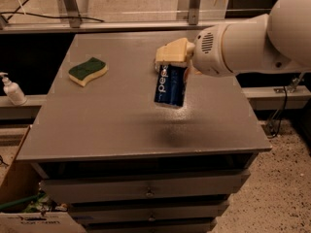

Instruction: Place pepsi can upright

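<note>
The blue pepsi can [170,85] with white lettering hangs nearly upright, slightly tilted, in the air above the grey table top [116,115]. My gripper [173,68] is shut on the can's upper end, coming in from the right on the big white arm [252,40]. The can's shadow [171,136] lies on the table below and in front of it, so the can is off the surface. The can's top end is hidden by the cream gripper housing.
A green and yellow sponge [88,71] lies at the table's back left. A soap dispenser bottle [11,90] stands on a ledge left of the table. Drawers [146,193] sit under the table top. A rail runs behind the table.
</note>
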Controlling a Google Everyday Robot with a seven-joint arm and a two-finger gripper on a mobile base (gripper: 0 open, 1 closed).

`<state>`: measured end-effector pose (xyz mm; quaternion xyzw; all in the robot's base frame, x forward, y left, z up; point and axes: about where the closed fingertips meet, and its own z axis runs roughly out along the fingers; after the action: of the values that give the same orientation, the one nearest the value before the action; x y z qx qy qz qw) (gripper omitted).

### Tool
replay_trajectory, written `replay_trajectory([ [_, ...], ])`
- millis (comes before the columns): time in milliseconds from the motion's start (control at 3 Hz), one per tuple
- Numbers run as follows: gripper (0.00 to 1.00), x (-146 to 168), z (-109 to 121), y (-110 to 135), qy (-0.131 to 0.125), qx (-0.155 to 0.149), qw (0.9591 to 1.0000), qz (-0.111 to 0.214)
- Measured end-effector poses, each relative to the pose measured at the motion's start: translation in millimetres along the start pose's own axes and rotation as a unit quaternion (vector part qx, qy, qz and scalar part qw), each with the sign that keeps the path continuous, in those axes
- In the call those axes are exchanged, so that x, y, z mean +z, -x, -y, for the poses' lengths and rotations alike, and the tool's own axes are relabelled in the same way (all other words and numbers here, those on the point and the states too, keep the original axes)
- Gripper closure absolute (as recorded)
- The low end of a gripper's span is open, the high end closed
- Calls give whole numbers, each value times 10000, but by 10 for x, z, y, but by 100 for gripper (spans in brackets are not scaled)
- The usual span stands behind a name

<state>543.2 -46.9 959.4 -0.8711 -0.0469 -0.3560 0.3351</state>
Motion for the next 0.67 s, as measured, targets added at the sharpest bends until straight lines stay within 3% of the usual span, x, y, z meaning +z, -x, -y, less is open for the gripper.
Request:
replay_trajectory([
  [333,100,2,42,-71,-268,-260,9979,-534],
  [667,100,50,203,-231,-576,-818,9895,-1040],
])
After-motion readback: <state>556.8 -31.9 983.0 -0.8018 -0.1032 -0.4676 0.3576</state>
